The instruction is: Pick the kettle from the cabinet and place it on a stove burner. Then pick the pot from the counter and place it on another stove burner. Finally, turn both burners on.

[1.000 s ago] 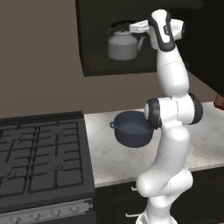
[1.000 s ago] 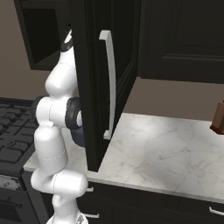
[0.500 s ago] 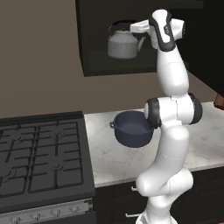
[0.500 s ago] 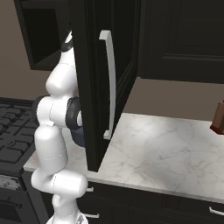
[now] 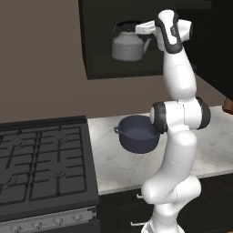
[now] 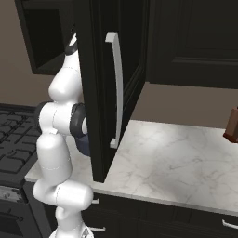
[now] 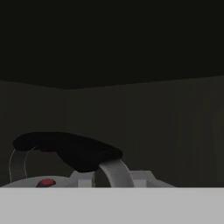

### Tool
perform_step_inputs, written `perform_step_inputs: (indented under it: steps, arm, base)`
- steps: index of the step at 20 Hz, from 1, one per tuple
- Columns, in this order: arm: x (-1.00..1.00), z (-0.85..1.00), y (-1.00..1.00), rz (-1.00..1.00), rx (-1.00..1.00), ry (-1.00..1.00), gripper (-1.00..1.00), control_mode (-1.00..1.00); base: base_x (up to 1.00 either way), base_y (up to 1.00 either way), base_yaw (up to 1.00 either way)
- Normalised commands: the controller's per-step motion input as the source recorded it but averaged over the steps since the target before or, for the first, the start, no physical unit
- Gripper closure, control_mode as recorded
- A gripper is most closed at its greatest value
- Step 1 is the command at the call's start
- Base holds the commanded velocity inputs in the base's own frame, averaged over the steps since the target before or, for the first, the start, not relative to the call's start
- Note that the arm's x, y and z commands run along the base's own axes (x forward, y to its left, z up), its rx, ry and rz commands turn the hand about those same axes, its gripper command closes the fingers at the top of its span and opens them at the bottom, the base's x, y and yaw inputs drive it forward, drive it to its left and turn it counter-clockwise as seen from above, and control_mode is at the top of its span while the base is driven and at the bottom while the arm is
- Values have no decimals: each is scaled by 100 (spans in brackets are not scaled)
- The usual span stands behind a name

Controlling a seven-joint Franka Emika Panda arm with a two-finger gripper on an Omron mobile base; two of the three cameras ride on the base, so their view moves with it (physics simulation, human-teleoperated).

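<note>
Kettle [image 5: 128,46] sits on the cabinet [image 5: 98,68] shelf. Gripper [image 5: 138,28] is at the kettle's black handle [image 7: 70,151], top right; can't tell if clamped or just closed. Pot [image 5: 137,133] on counter [image 5: 214,148], right of stove burners [image 5: 41,159].

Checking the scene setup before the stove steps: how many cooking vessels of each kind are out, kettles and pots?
Kettles: 1, the kettle on the cabinet shelf
Pots: 1, the pot on the counter
Total: 2
</note>
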Motion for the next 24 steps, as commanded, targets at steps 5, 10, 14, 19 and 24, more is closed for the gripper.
perform_step_inputs:
  steps: [5, 10, 14, 19, 24]
  arm:
    - [0, 0, 0, 0, 0, 0, 100, -100]
    - [-2, 0, 0, 0, 0, 0, 100, -100]
    - [-16, 0, 0, 0, 0, 0, 100, -100]
    - [-34, 0, 0, 0, 0, -1, 100, -100]
    - [-29, 0, 11, 0, 0, -1, 100, -100]
  base:
    - [0, 0, 0]
    - [0, 0, 0]
    - [0, 0, 0]
    - [0, 0, 0]
    - [0, 0, 0]
